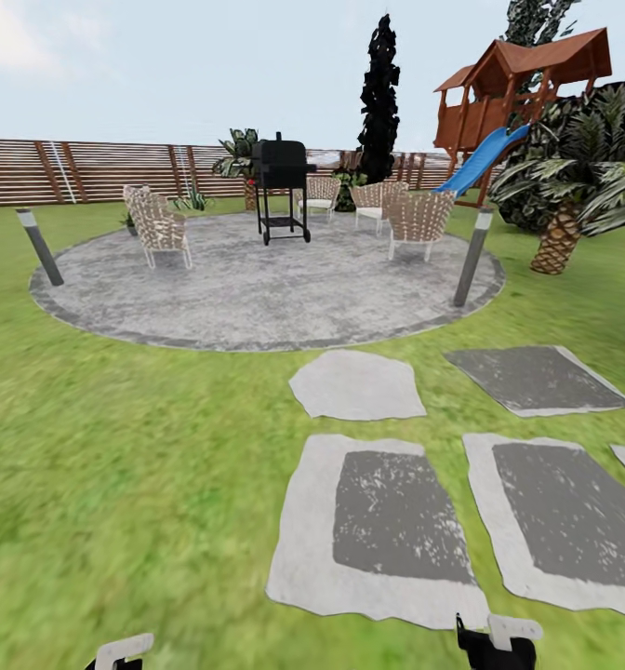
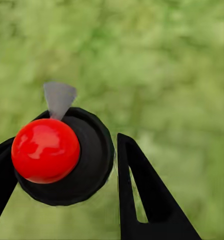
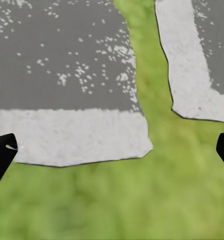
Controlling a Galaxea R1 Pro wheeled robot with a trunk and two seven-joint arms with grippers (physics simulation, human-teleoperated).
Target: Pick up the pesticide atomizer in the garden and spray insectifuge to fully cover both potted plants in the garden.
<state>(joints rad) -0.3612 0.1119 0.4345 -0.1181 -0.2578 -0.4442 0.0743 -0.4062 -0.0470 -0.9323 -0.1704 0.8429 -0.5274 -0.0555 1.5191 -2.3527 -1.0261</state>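
We find no readable text, labels, numbers or signs anywhere in these views.

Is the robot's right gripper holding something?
No, in the right wrist view the right gripper has its fingertips far apart, with bare grass and stone slabs between them.

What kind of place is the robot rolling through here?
It looks like a backyard garden: a green lawn with flat grey stone slabs, a round paved patio with wicker chairs around a black barbecue grill, a brown slatted wooden fence, and a wooden playhouse with a blue slide.
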